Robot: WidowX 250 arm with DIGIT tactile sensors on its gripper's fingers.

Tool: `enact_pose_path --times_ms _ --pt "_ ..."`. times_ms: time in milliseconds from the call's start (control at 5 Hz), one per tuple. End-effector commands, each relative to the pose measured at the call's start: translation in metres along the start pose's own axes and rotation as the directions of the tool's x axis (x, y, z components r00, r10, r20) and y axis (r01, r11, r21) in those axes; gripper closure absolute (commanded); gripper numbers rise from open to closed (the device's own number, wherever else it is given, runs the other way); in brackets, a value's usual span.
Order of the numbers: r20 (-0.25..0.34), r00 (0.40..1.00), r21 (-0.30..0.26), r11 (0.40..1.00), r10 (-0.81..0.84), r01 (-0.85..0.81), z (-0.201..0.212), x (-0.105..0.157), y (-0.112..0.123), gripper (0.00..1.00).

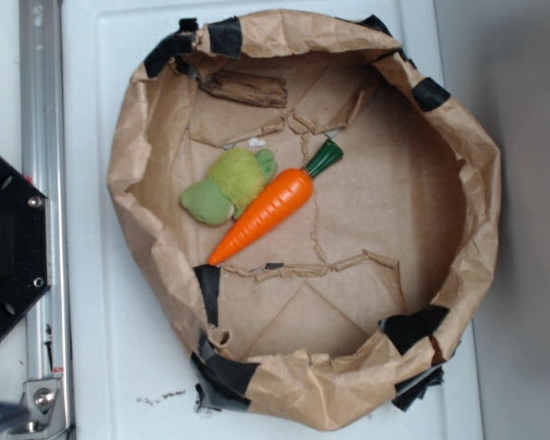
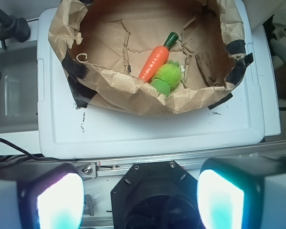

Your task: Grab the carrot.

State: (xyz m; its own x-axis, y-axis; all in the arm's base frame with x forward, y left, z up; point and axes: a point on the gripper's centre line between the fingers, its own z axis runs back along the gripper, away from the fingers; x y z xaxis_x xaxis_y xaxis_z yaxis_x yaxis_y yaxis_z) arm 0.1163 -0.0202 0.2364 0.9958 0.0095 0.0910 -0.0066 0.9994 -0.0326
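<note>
Orange carrot point(image 2: 155, 62) lies well ahead of the spread, empty gripper point(image 2: 139, 200), touching a plush toy point(image 2: 168, 76).

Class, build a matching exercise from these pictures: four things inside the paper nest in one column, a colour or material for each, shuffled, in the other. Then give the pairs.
Things:
1. carrot
2. plush toy
3. tape patches
4. wood piece

Descriptions:
A. black, stuck along the paper rim
B. glossy orange with a dark green cap
C. brown and rough, near the wall
D. fuzzy light green

Pairs: 1-B, 2-D, 3-A, 4-C
</note>
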Motion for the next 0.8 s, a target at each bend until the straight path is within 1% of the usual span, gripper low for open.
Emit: enact_pose_path --times_ms 0,200,400,600 --pt "0.000 1.000 0.000 1.000 0.000 0.000 0.000 0.000 0.000 0.00" --pt "0.025 0.992 0.087 0.988 0.122 -0.124 -0.042 0.032 0.019 0.00" --pt "0.092 0.971 0.090 0.969 0.222 -0.231 -0.059 0.063 0.017 0.00" --pt "0.134 0.946 0.052 0.951 0.296 -0.305 -0.083 0.094 0.026 0.00"
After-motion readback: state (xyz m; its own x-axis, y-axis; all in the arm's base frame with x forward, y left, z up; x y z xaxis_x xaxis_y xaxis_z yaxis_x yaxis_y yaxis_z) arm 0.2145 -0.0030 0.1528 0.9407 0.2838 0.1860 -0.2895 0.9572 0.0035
